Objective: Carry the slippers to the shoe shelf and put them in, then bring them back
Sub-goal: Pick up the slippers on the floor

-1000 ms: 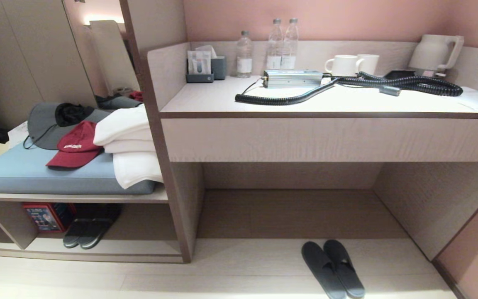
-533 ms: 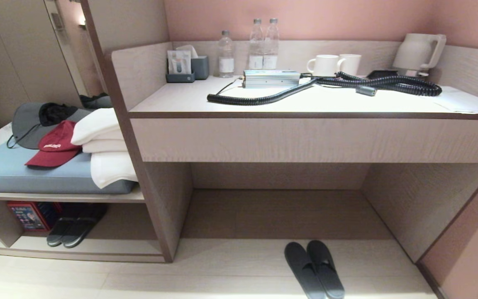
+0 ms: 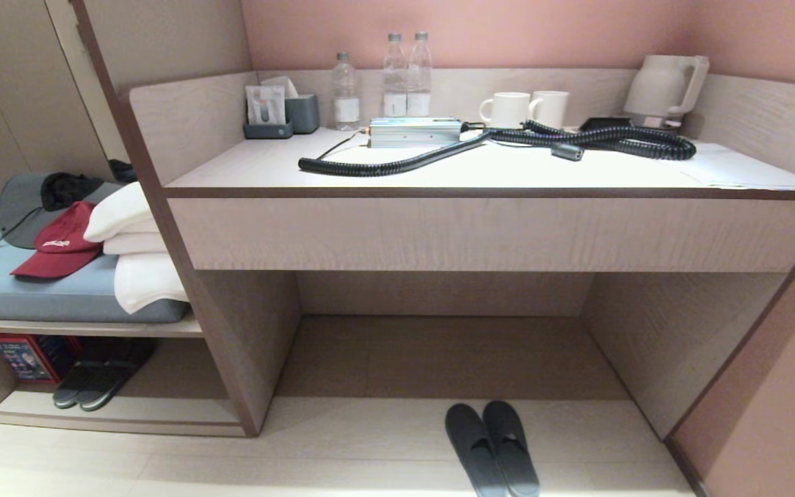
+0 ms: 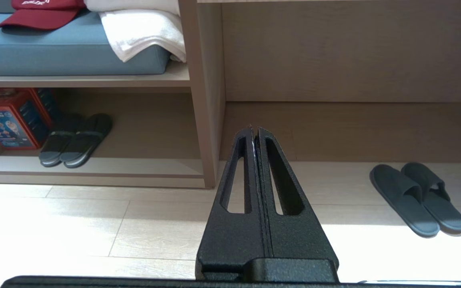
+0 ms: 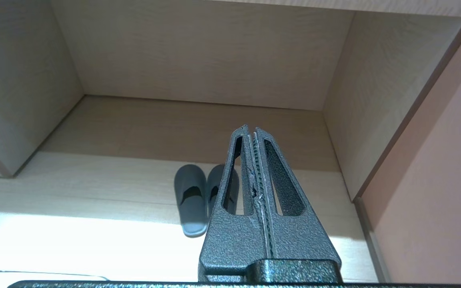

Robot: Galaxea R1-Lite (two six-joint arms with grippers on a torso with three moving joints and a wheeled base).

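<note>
Floor (image 3: 342, 455) under table: slippers (image 5: 192, 200) just ahead of clenched, empty right pincer (image 5: 251, 130); light, floppy, so pinch toe bands together.

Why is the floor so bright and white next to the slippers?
Head view: the floor along the near edge is lit pale, while under the desk it lies in shadow. Left wrist view: glare whitens the boards beside the slippers. Right wrist view: a bright band crosses the floor by the slippers' heels, washing out the wood grain.
</note>
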